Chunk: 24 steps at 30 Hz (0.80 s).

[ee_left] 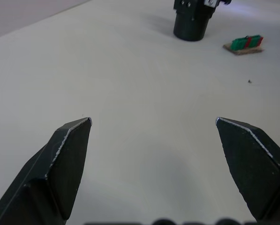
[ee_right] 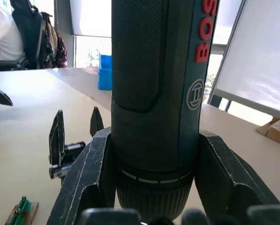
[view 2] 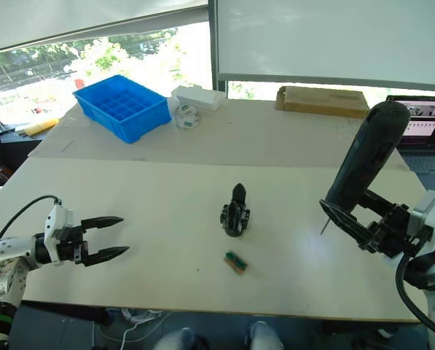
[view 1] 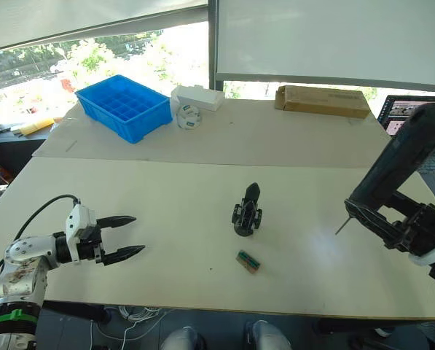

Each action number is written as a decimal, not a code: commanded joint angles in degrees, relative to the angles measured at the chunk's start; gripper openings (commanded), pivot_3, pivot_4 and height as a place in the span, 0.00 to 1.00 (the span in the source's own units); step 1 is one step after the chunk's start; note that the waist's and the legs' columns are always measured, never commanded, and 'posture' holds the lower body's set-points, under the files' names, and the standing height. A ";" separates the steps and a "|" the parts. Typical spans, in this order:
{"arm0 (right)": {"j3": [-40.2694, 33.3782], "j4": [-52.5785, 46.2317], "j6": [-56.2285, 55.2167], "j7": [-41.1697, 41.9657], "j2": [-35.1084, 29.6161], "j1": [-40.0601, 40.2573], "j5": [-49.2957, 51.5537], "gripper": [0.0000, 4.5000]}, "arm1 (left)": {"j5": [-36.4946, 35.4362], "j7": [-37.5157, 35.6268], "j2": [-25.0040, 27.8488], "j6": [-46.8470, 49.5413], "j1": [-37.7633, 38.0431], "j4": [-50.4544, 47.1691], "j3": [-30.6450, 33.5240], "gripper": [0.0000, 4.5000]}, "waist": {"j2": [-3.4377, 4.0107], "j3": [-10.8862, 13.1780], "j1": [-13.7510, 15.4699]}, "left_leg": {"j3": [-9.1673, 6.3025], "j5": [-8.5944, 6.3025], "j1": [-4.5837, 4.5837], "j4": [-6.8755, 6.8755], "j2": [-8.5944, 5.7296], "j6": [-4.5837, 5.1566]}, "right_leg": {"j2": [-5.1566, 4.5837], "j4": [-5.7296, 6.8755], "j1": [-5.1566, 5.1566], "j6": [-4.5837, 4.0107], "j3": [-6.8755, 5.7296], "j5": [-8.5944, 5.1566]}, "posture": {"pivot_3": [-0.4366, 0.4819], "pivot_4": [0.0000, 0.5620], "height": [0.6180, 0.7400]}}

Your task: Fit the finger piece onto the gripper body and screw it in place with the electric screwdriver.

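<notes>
The gripper body [view 1: 247, 211] stands upright at mid-table. In the right wrist view two pointed black fingers rise from the gripper body [ee_right: 67, 150], and I cannot tell which one is the finger piece. My right gripper [view 1: 383, 219] is shut on the electric screwdriver [view 1: 401, 157], held tilted to the right of the body. Its thin bit [view 1: 340, 227] points down, well above the table. My left gripper [view 1: 130, 237] hovers open and empty over the table at the near left, well apart from the body.
A small green-and-brown block [view 1: 248, 262] lies just in front of the body. A blue bin [view 1: 126, 106], a white box [view 1: 197, 97], a tape roll [view 1: 189, 117] and a cardboard box [view 1: 321, 100] line the far side. A laptop [view 1: 406, 113] sits far right.
</notes>
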 commanded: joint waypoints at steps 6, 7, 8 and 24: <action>7.64 -11.25 4.32 -4.24 -2.54 -6.96 8.86 0.42 | -1.28 -2.93 -1.66 3.64 1.06 -12.94 -7.75 1.00 | 0.02 0.03 -0.05 | 0.08 0.01 0.02 0.00 -0.01 -0.01 | 0.09 0.03 -0.03 -0.01 0.02 0.00 | 0.48 0.27 1.00; 8.77 -12.19 4.85 -4.94 -2.45 -7.41 9.49 0.42 | -1.02 -3.15 -1.83 3.66 1.00 -13.88 -8.76 1.00 | 0.02 0.03 -0.05 | 0.08 0.01 0.01 0.00 -0.01 -0.02 | 0.10 0.03 -0.03 -0.02 0.02 0.00 | 0.48 0.27 1.00; 10.23 -13.08 5.19 -5.79 -1.98 -7.94 9.90 0.42 | -0.45 -3.11 -2.23 3.40 0.76 -14.25 -9.87 1.00 | 0.02 0.03 -0.05 | 0.08 0.01 0.02 0.00 -0.01 -0.02 | 0.10 0.04 -0.03 -0.02 0.03 -0.01 | 0.48 0.27 1.00; 28.20 -11.69 1.06 -3.25 3.75 -11.14 0.47 0.42 | 12.62 6.79 -19.11 2.09 -8.34 -10.71 -29.14 1.00 | 0.00 0.03 0.13 | 0.09 0.02 0.08 0.17 -0.14 0.01 | 0.28 0.00 0.21 0.01 0.03 0.01 | 0.48 0.27 1.00</action>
